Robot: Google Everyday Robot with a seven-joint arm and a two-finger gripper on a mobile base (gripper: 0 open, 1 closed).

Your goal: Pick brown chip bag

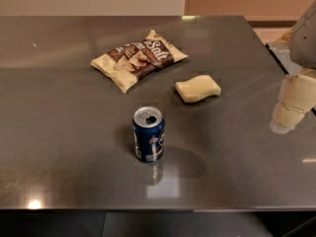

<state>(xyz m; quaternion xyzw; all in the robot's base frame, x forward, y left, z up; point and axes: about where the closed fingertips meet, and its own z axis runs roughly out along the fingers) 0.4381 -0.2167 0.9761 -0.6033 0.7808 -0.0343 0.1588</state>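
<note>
Brown chip bag [139, 58] flat at far centre of worktop [59, 147], long axis roughly left-right, well left of and beyond gripper [291, 105] at right edge; jaws apparently empty, opening impossible to tell.

Glossy table [59, 132]; crinkly brown chip bag [138, 59]; metal can [148, 141]; matt plastic jaws far-right.

At the right edge, the gripper [289, 110] shows cream, blocky, rounded segments beneath a grey arm casing [306, 36].
</note>
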